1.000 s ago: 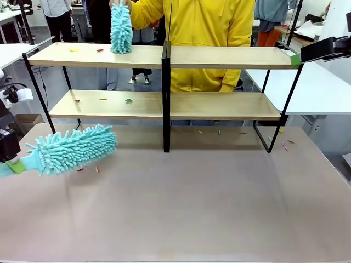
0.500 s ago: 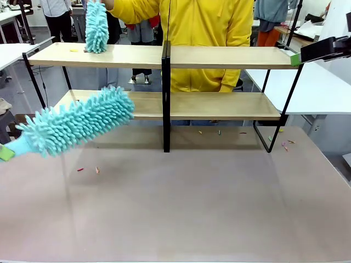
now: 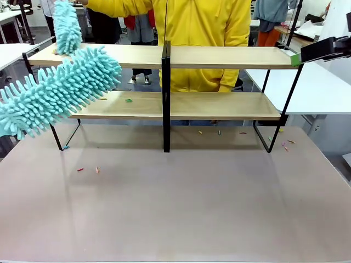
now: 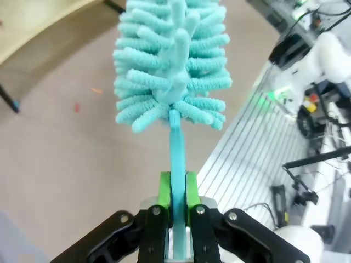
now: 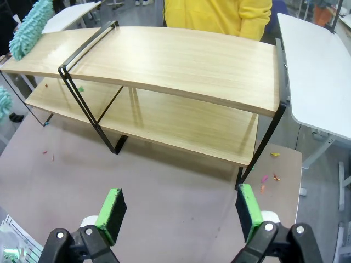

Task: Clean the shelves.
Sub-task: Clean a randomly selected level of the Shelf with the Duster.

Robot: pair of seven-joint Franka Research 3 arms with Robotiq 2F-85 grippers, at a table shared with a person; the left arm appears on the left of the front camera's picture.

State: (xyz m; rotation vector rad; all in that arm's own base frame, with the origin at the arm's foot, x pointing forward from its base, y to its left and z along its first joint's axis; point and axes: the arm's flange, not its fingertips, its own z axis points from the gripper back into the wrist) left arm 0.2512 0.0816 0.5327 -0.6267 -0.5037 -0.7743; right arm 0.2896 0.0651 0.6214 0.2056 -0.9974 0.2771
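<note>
my left gripper (image 4: 177,185) clamps the teal duster (image 3: 60,90) by its flat handle, head angled up toward the shelves (image 3: 219,57) for a sweep (crumbs (image 3: 128,100) on the lower board). right gripper (image 5: 181,211) hangs wide, empty, by their right end.

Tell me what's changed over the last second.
The left gripper, shut on the robot's duster, swung it up from table height to in front of the left half of the shelves. The person's duster slid left along the top board to its end. The shelves, the open right gripper and the table scraps stayed put.
</note>
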